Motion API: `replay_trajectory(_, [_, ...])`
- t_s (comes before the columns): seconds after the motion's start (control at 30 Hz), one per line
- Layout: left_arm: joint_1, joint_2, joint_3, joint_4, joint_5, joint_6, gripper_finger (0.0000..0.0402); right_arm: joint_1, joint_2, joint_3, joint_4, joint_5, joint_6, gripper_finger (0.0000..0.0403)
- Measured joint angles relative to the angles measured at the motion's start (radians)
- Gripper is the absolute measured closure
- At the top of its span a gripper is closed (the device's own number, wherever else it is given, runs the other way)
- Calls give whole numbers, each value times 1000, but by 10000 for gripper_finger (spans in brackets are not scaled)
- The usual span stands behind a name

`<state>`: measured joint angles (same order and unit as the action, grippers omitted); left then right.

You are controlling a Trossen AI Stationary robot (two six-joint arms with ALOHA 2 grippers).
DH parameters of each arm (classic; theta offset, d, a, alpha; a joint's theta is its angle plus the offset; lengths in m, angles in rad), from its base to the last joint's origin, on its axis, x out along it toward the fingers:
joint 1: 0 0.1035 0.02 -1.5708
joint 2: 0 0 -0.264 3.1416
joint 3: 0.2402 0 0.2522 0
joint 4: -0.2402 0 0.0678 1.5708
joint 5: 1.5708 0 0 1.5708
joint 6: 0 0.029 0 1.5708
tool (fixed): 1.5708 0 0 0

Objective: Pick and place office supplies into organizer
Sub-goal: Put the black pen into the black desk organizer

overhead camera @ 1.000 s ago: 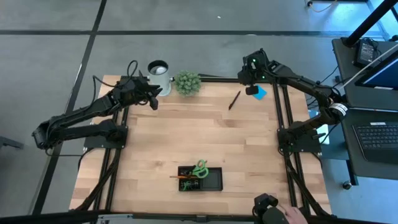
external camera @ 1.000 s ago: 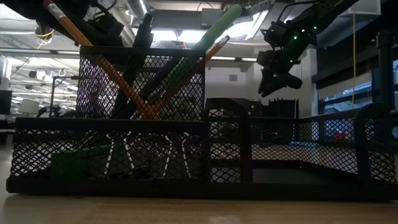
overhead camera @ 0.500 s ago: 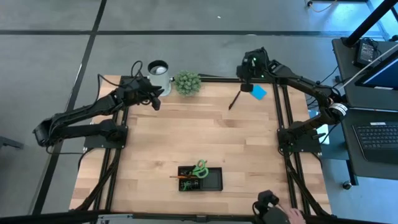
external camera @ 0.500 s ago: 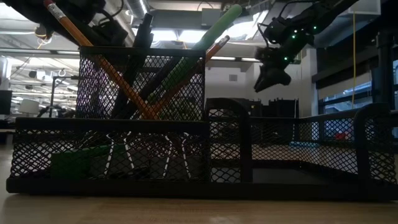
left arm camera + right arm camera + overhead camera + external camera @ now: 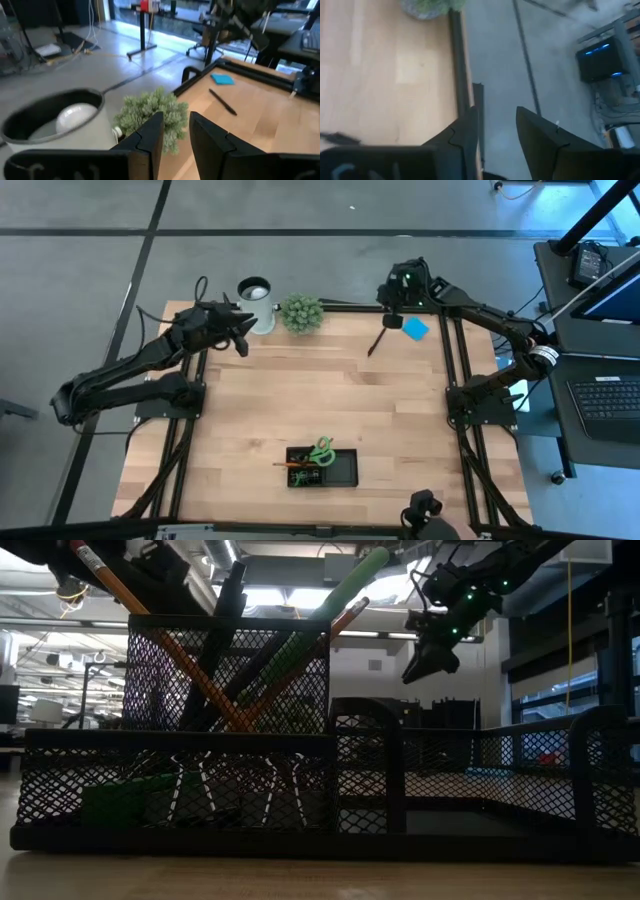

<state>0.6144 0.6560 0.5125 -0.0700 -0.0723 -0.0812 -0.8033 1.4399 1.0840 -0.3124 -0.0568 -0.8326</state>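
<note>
Left gripper [image 5: 243, 340] hovers over the far left corner of the counter [image 5: 260, 410], beside the white cup [image 5: 255, 297]; its fingers [image 5: 150, 135] stand narrowly apart with nothing between them. The small potted plant [image 5: 301, 312] sits just right of the cup. Near the front edge, the black mesh organizer [image 5: 322, 467] holds green-handled scissors [image 5: 321, 450] and an orange pencil [image 5: 290, 465]; in the low view, pens and pencils lean in its tall compartment [image 5: 228, 675]. A black pen [image 5: 376, 341] lies loose on the far counter, with the blue sticky-note pad [image 5: 416, 328] near it. Right gripper [image 5: 393, 318] hangs above the far edge, between pen and pad, fingers [image 5: 465, 135] slightly parted, empty.
</note>
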Motion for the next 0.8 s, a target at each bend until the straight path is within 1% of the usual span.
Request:
replay_trajectory(0.13, [0,-63,0,0,-5,37,313,2,0,0,-32,-6,-10,260])
replay_trajectory(0.33, [0,-135,0,-17,-5,42,313,2,0,0,-33,1,-26,212])
replay_trajectory(0.43, [0,-158,0,-46,-7,42,313,2,0,0,-31,72,-39,192])
replay_trajectory(0.5, [0,-167,0,-66,-11,33,313,1,0,0,-29,111,-6,185])
replay_trajectory(0.57, [0,-171,0,-67,-11,14,313,-1,2,0,-31,71,12,182])
replay_trajectory(0.6, [0,-171,0,-66,-12,3,313,-1,6,0,-41,53,-9,181])
replay_trajectory(0.73, [0,-171,0,-65,-12,-9,313,2,57,0,-126,45,-136,181])
replay_trajectory(0.8, [0,-170,0,-65,-12,-10,313,1,95,0,-147,46,-164,181])
